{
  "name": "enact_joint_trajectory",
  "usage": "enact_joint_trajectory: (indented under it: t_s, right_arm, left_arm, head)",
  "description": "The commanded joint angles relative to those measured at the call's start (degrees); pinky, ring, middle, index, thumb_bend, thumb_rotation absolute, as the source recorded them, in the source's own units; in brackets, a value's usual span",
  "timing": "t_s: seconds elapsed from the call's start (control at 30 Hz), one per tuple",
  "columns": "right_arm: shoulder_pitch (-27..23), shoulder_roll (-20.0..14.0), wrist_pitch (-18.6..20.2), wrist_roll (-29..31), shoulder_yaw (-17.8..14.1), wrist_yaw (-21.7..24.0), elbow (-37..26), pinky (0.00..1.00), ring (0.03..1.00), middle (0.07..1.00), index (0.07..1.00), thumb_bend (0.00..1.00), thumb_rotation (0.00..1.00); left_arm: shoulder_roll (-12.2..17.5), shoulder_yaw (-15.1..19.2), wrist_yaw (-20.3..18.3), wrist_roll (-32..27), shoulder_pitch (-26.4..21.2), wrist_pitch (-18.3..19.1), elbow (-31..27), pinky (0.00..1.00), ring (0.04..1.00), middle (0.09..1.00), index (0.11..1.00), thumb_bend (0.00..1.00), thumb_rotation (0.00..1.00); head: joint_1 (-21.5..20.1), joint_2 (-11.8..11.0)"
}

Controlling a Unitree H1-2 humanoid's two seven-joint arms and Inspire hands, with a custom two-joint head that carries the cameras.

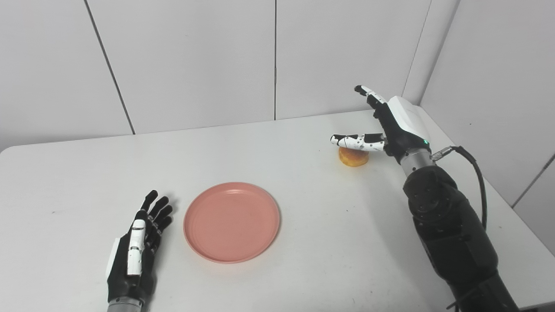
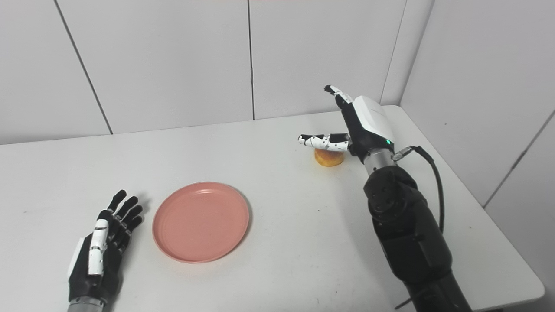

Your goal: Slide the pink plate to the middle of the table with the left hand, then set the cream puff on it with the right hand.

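Plain white wall panels behind; matte white rectangular table (image 1: 303, 143) fills the view. Round shallow pink plastic plate (image 1: 232, 222) lies flat near the table's middle, slightly left of centre. Left hand (image 1: 136, 249), black with white plates, lies just beside the plate's left rim, fingers extended and slightly apart, holding nothing, not touching the plate. Small round golden-brown cream puff (image 1: 353, 157) sits on the table to the right rear, well apart from the plate. Right hand (image 1: 386, 125) hovers above and just behind it, spread wide: thumb stretched over the puff's top, fingers raised; no grasp yet. Judgement: plate step looks done; pick-up is in hand. Risks: the soft pastry could be crushed by a hard close, or nudged away if the thumb lands first; a shallow grasp could drop it short of the plate.
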Motion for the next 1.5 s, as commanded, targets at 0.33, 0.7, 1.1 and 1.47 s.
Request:
enact_joint_trajectory:
  t_s: [0.33, 0.7, 1.1, 1.47]
  right_arm:
    - [-5.5, -2.7, 1.5, -2.1, 1.6, 0.4, 6.1, 0.72, 0.862, 0.922, 0.904, 0.79, 0.39]
    - [-6.5, -2.7, 0.6, -0.2, 2.3, 0.3, 11.4, 0.75, 0.879, 0.921, 0.899, 0.82, 0.39]
    - [-8.6, -2.7, 0.5, 0.2, 4.4, -0.8, 17.4, 0.74, 0.869, 0.916, 0.893, 0.83, 0.4]
    - [-11.0, -2.7, 0.7, -0.8, 6.6, -2.6, 23.8, 0.75, 0.863, 0.904, 0.891, 0.86, 0.44]
  left_arm:
    - [0.3, 0.1, -0.4, -0.6, 3.4, 0.2, 1.8, 0.91, 0.894, 0.9, 0.893, 0.41, 1.0]
    - [0.3, -0.1, 0.0, 0.2, 3.3, 0.1, 1.4, 0.9, 0.889, 0.896, 0.892, 0.42, 1.0]
    - [0.4, 0.0, -0.1, 0.3, 3.2, -0.2, 1.6, 0.91, 0.894, 0.898, 0.892, 0.42, 1.0]
    - [0.6, 0.1, -0.5, -0.5, 3.3, 0.6, 1.2, 0.92, 0.897, 0.9, 0.894, 0.43, 1.0]
  head:
    - [-0.1, 0.6]
    - [-0.5, 1.5]
    - [-0.6, 2.3]
    - [-0.5, 2.7]
